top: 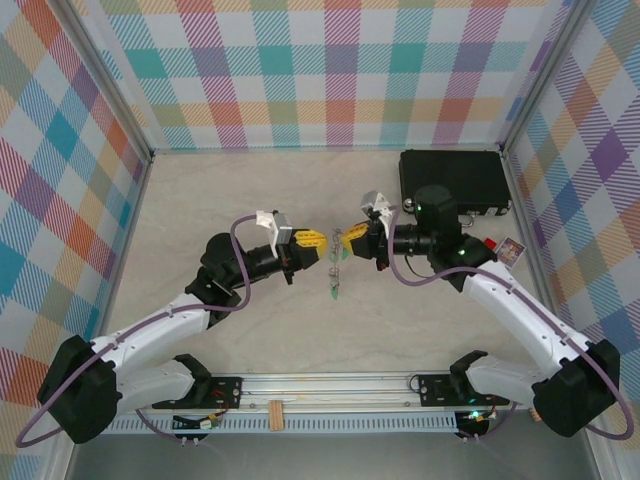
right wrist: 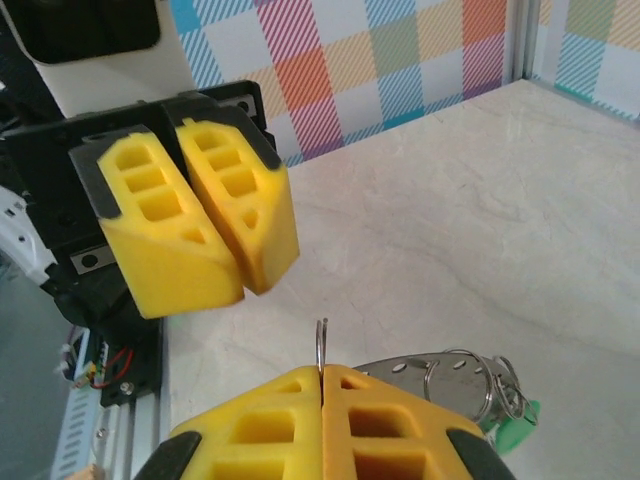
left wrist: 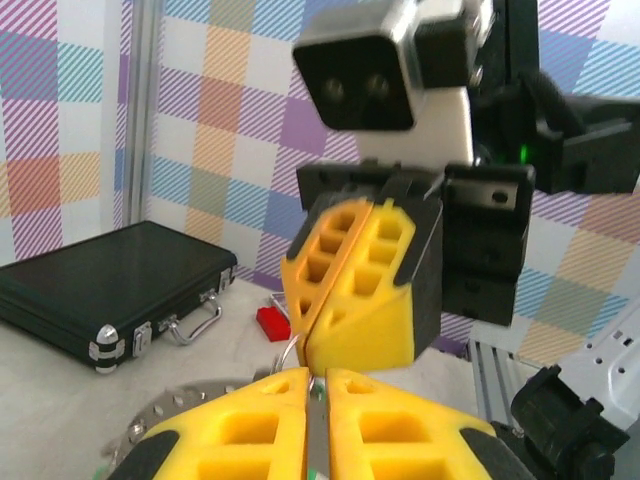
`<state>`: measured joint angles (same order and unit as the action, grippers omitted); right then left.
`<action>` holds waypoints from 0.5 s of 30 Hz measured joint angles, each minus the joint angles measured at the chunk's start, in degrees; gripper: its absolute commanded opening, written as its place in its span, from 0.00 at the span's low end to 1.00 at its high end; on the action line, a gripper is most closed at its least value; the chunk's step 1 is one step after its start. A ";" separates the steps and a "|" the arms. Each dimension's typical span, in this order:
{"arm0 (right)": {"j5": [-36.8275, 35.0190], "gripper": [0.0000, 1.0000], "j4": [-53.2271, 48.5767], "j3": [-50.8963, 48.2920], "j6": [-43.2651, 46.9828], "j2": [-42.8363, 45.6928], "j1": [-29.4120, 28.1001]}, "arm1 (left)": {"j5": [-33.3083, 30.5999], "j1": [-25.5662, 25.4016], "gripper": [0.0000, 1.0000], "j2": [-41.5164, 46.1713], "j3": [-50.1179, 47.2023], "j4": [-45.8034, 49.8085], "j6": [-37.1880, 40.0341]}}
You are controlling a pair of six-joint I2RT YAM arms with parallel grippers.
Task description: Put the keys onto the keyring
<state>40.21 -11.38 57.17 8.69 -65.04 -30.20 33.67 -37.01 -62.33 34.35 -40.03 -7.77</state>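
Left gripper (left wrist: 318,376), marbled tabletop (left wrist: 50,400), plaid walls (left wrist: 200,120)

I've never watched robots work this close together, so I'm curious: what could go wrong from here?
The right gripper is shut on just the edge of a thin wire loop. That small hold might slip, dropping the loop along with the keyring and a green-tagged key. The left gripper, slightly open, sits nose to nose with it, so a slight misjudged move could knock the fingers together or jog the loop loose.
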 measured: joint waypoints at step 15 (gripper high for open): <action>0.50 0.00 -18.93 7.78 17.59 -4.42 -1.42 | 7.78 0.96 0.17 -0.52 1.29 5.40 5.62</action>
<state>40.71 -30.30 64.95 26.28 -69.45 -31.62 41.45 -36.05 -62.85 35.64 -34.63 -2.15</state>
